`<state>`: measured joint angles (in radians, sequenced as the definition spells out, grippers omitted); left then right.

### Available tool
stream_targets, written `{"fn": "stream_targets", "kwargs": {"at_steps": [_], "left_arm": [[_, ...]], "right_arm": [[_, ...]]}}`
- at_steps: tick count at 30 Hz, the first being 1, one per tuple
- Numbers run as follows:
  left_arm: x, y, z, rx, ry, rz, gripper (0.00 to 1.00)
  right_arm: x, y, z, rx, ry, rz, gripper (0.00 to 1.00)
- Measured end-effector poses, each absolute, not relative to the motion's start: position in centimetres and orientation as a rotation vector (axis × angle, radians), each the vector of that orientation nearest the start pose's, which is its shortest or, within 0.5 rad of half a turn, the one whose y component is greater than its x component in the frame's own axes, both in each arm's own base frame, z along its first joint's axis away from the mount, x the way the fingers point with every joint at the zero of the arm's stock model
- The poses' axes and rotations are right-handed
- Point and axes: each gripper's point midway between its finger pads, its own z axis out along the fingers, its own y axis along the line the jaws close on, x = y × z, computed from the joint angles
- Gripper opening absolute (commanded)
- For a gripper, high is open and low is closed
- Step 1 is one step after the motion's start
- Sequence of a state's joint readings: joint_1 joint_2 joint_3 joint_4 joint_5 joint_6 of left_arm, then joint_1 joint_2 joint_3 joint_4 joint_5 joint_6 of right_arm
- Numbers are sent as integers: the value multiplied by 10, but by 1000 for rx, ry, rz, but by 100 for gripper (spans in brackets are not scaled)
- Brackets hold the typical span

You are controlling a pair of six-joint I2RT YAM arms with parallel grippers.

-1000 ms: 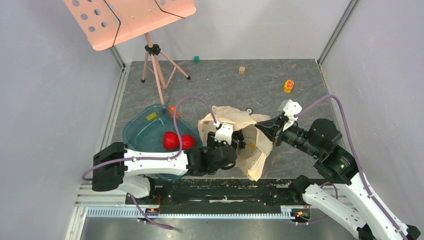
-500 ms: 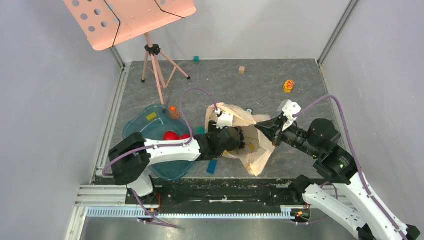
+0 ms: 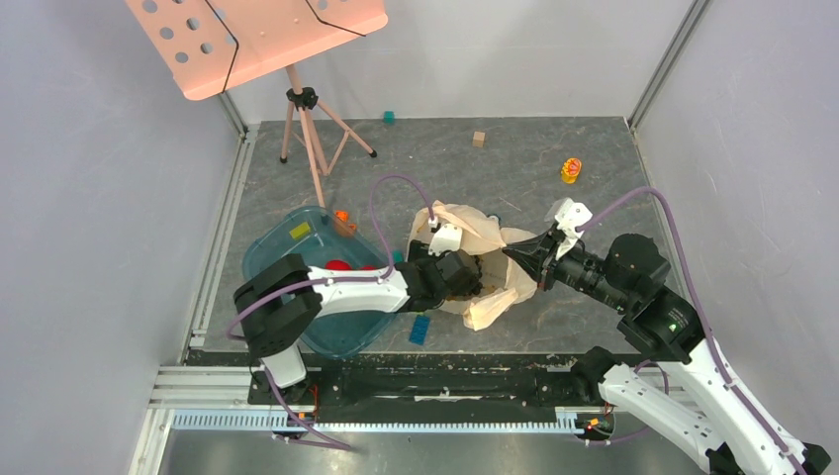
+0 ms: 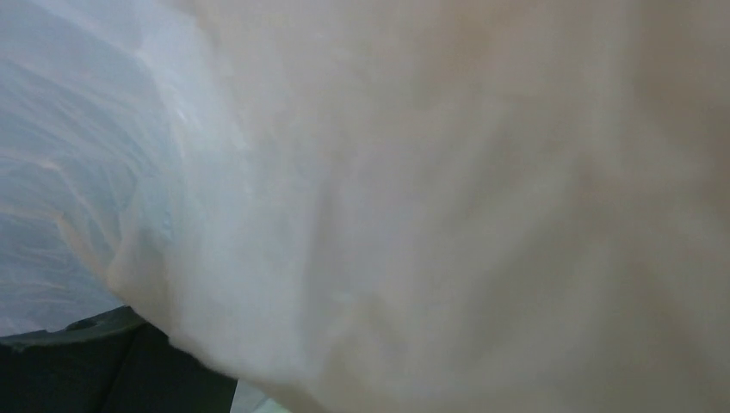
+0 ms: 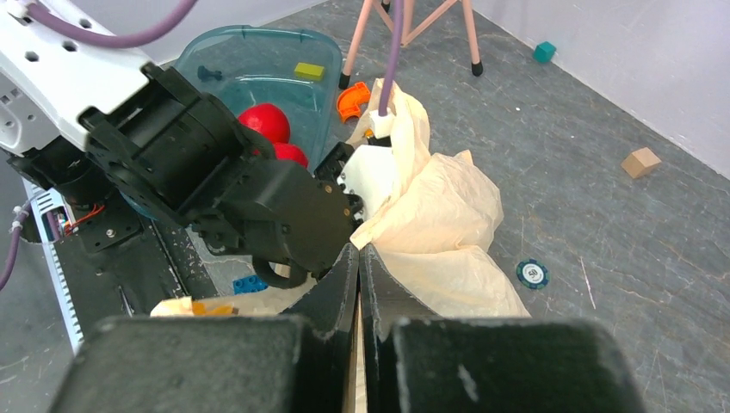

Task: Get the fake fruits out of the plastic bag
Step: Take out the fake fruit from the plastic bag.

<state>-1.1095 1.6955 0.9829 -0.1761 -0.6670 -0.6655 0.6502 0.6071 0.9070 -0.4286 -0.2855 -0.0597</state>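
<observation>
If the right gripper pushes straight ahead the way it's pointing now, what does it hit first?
The right gripper, shut on the crinkly peach-beige plastic bag, points at the left arm's black wrist housing; it would likely meet that first, though the gap is hard to judge.

Nothing in any view can be read: no words, numbers or brand marks. The small round chip [image 5: 533,274] on the surface [image 5: 603,198] has a pale mark in its middle, too small to make out. An orange patch on the bag [image 5: 448,215] is not legible. The left wrist view shows only blurred plastic.
</observation>
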Motion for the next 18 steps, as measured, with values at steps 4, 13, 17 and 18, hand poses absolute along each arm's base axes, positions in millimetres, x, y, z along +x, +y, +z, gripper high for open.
{"fn": "stream_targets", "kwargs": {"at_steps": [4, 13, 17, 18], "left_arm": [[256, -313, 50, 224, 2257, -78, 91], [258, -312, 46, 187, 2278, -93, 55], [256, -312, 48, 191, 2289, -109, 53], [255, -312, 49, 194, 2294, -117, 52]], "right_arm": [[175, 193, 320, -809, 1549, 682, 0], [175, 194, 320, -806, 1552, 690, 0], [175, 194, 320, -805, 1553, 691, 0], [175, 194, 320, -805, 1552, 691, 0]]}}
